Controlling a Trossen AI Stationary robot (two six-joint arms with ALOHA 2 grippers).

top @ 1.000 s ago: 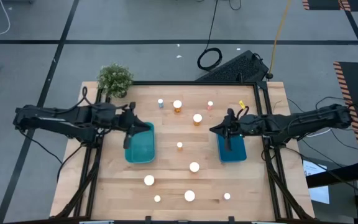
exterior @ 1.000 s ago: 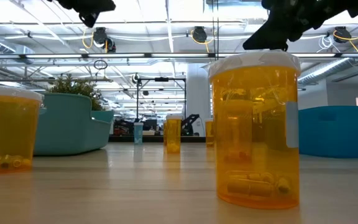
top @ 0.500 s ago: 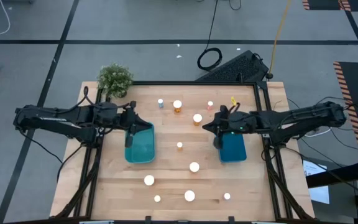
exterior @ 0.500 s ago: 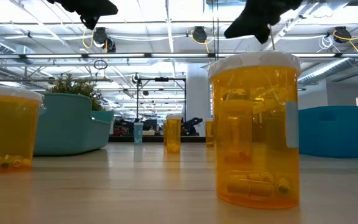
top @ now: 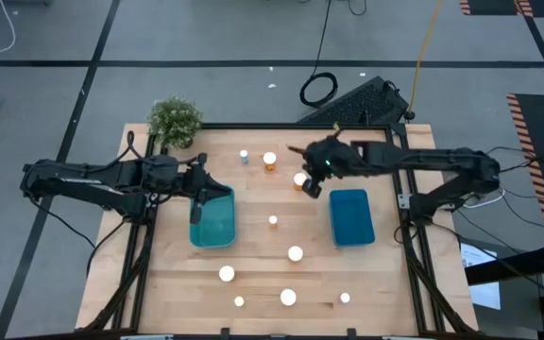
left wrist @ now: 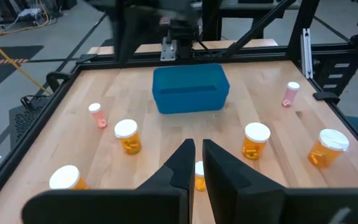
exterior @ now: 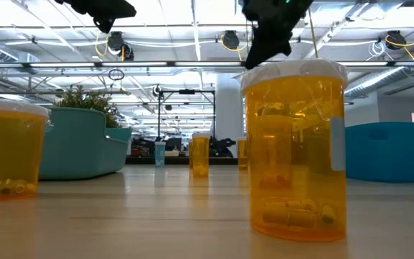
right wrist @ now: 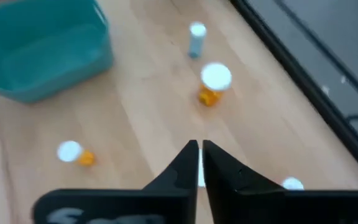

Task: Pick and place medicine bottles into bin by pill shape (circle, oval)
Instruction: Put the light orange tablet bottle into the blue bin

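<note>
Overhead, right gripper [top: 310,181] by amber bottle [top: 299,179], jaws nearly closed

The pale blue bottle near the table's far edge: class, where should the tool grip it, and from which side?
Grip the pale blue bottle round its body just under the white cap, coming straight down from above. It stands upright and slim, with open wood all around it.

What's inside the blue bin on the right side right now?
The blue bin shows only its bare floor from above, no bottle in it. The left wrist view sees its outer wall, not inside. The right hand hovers beside it, over an amber bottle.
</note>
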